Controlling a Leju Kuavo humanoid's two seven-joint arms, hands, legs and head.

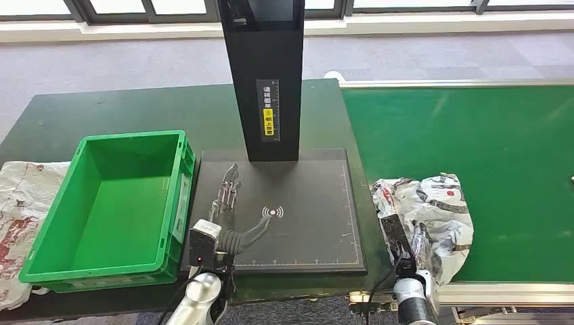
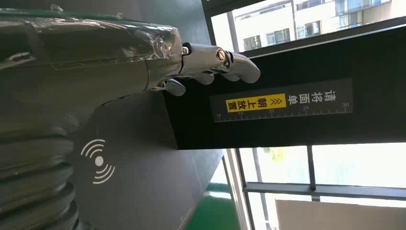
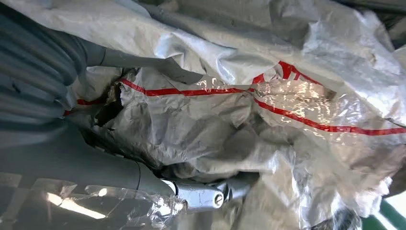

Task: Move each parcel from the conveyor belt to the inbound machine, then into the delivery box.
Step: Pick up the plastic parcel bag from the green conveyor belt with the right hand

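Observation:
A crumpled grey-white parcel (image 1: 440,210) with red and black print lies at the left end of the green conveyor belt (image 1: 487,135). My right hand (image 1: 405,247) is on its near left side. In the right wrist view the thumb and fingers (image 3: 201,196) close around folds of the parcel (image 3: 239,120), gripping it. My left hand (image 1: 227,203) lies flat and empty over the left part of the inbound machine's black plate (image 1: 311,223), fingers (image 2: 215,62) stretched toward the black post (image 1: 267,74). The green delivery box (image 1: 183,176) stands empty left of the plate.
Another crumpled parcel (image 1: 20,217) lies on the dark table left of the green box. The post rises from the back of the plate and bears a yellow label (image 2: 256,102). A silver rail (image 1: 474,290) edges the belt's near side.

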